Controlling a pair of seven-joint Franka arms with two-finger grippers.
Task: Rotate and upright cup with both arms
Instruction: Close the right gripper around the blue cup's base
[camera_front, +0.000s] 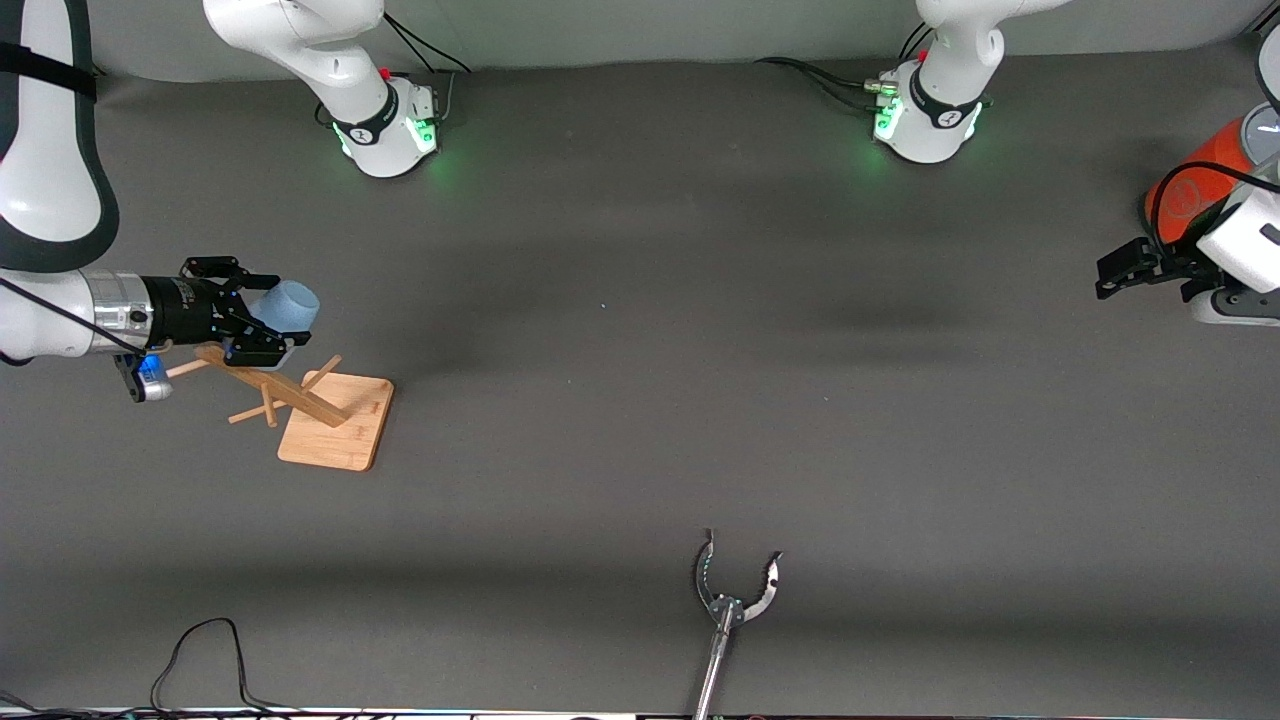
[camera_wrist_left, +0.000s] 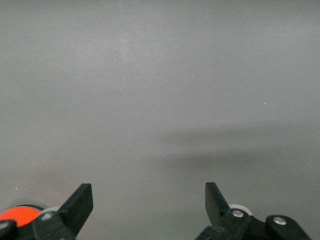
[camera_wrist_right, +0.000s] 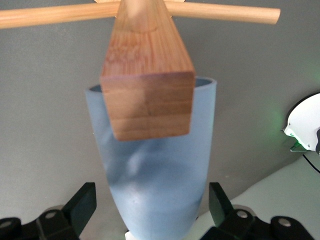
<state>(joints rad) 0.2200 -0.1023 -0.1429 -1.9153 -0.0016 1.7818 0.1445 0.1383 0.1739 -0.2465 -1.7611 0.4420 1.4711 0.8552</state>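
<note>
So: wooden rack (camera_front: 335, 425) stands toward the right arm's end of the table. Cup (camera_front: 290, 304) hangs upside-down on the rack's peg, between the wide-open fingers of the right gripper (camera_front: 252, 318), contact unclear. Left gripper (camera_front: 1128, 268) waits, fingers wide apart, holding nothing, beside the orange cylinder (camera_front: 1195, 185).

The small light-blue plastic cup (camera_front: 287, 305) sits between the right gripper (camera_front: 262, 318) fingers over the wooden peg rack (camera_front: 320, 410) (toward the right arm's end); the left gripper (camera_front: 1120, 270) waits beside the orange cylinder (camera_front: 1195, 190)
</note>
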